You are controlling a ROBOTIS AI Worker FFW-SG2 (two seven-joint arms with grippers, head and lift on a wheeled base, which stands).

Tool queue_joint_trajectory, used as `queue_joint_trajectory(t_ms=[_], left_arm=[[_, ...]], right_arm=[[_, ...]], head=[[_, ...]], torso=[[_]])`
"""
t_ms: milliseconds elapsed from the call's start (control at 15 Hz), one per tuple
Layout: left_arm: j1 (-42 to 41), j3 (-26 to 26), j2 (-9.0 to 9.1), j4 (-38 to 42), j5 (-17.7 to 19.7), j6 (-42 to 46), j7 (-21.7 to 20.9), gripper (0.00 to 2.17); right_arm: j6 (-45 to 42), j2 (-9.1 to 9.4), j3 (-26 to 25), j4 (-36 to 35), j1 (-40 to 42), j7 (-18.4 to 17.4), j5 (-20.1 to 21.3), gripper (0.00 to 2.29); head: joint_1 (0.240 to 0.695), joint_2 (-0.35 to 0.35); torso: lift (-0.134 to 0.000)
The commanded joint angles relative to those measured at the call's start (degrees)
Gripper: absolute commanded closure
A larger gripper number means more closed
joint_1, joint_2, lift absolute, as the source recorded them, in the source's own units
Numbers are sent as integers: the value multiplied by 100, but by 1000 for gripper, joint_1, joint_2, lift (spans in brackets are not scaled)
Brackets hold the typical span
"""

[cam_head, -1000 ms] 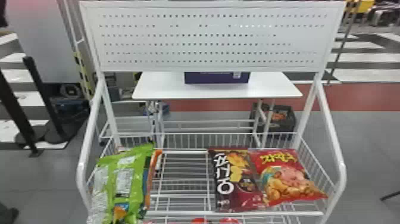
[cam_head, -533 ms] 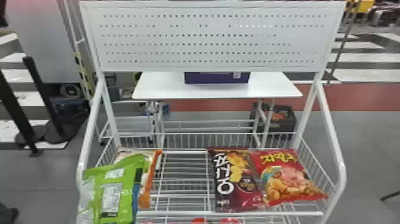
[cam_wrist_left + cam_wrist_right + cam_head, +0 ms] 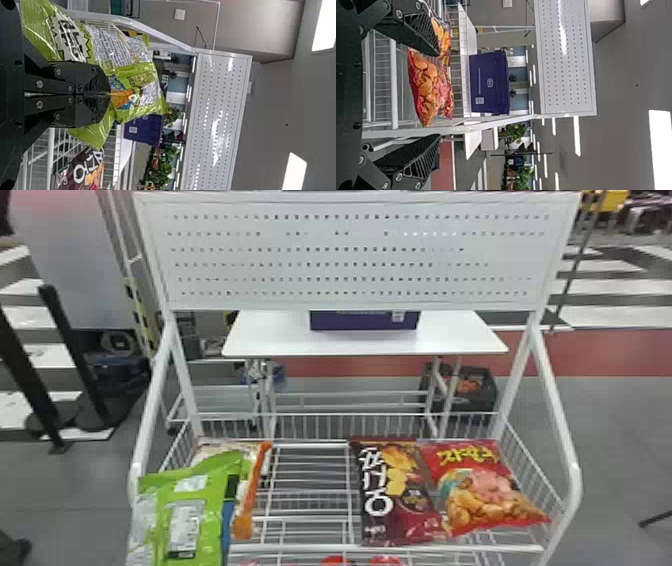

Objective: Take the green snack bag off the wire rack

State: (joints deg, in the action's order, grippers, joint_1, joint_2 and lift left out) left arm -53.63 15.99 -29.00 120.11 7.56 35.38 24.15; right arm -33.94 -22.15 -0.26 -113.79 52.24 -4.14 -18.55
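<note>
While the left gripper (image 3: 109,94) has its fingers pinched together on the green snack bag (image 3: 192,495), the right gripper (image 3: 439,95) stands with its fingers spread wide, holding nothing. In the head view, the green bag is at the left front of the wire rack (image 3: 320,548), upright and covering part of the rack's side and front edge; whether it touches the rack, I cannot tell. Partly behind it, at the rack's left side, lies a white and orange bag (image 3: 246,500).

To the right on the rack lie a dark brown bag (image 3: 395,490) and a red bag (image 3: 485,490), side by side, their edges meeting. Some red items (image 3: 336,560) show below the rack's front rail. Behind the rack, a purple box (image 3: 364,321) sits on a white table (image 3: 280,340), its top hidden by the perforated board (image 3: 350,255).
</note>
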Motion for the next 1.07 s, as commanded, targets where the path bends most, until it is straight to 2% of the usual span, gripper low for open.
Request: queue_joint_trajectory(t_ms=[0, 1000], left_arm=[[-7, 0, 9, -5, 8, -1, 2, 1555], [-51, -9, 9, 21, 8, -1, 2, 1555]], right_arm=[[-20, 0, 0, -3, 15, 0, 0, 171], [-178, -9, -9, -47, 129, 0, 0, 171]], head=[[499, 0], [499, 0]], torso=[[0], [0]])
